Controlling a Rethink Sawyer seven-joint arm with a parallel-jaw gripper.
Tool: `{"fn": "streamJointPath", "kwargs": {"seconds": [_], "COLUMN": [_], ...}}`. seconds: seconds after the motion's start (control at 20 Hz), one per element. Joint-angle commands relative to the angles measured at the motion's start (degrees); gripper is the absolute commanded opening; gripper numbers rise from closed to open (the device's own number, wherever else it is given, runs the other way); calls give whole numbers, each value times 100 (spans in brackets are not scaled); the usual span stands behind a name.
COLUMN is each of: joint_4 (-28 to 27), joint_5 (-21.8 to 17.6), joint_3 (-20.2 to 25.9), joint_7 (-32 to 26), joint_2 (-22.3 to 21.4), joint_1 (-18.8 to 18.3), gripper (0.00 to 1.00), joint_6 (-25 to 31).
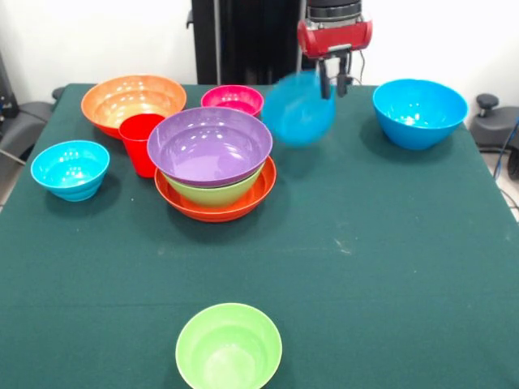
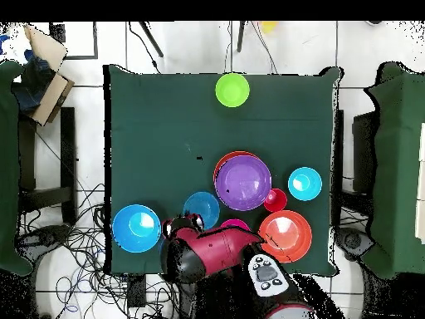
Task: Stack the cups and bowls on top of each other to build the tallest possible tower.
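The tower stands left of centre: a wide orange bowl [image 1: 215,209] at the base, a green bowl [image 1: 212,194] in it and a purple bowl [image 1: 209,146] on top [image 2: 243,182]. My gripper [image 1: 334,89] hangs at the back, right of the tower, shut on the rim of a blurred, tilted blue bowl [image 1: 298,109] held above the cloth [image 2: 202,209]. The red cup [image 1: 142,142] stands upright against the tower's left side. Loose bowls: orange [image 1: 134,101], magenta [image 1: 233,99], blue at the left [image 1: 70,168], blue at the right [image 1: 419,112], green at the front [image 1: 229,347].
The green tablecloth [image 1: 365,267] covers the whole table. In the overhead view the arm [image 2: 216,249] hides part of the magenta bowl [image 2: 235,223]. Chairs and cables lie beyond the table's edges.
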Motion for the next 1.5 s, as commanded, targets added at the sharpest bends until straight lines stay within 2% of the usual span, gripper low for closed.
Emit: {"fn": "streamJointPath", "kwargs": {"seconds": [0.05, 0.15, 0.25, 0.35, 0.4, 0.5, 0.65, 0.75, 0.8, 0.85, 0.9, 1.0, 1.5], "joint_4": [59, 142, 312, 617, 842, 1112, 1257, 1087, 826, 615, 228, -196, -1040], "joint_5": [229, 314, 421, 668, 904, 1314, 1527, 1210, 861, 671, 407, 251, 207], "joint_3": [-356, -260, -139, 159, 383, 674, 758, 518, 224, 17, -322, -631, -1291], "joint_7": [692, 688, 617, 457, 304, 14, -118, 152, 389, 503, 605, 590, 465], "joint_2": [-309, -433, -806, -1414, -1838, -2394, -2667, -2323, -1805, -1403, -653, 107, 1706], "joint_1": [468, 412, 305, 77, -111, -344, -412, -209, 26, 181, 422, 636, 1098], "gripper": [100, 100, 100, 100, 100, 100, 100, 100, 100, 100, 100, 100, 100], "joint_6": [728, 813, 1011, 1406, 1700, 2129, 2290, 1973, 1560, 1269, 676, -25, -1446]}}
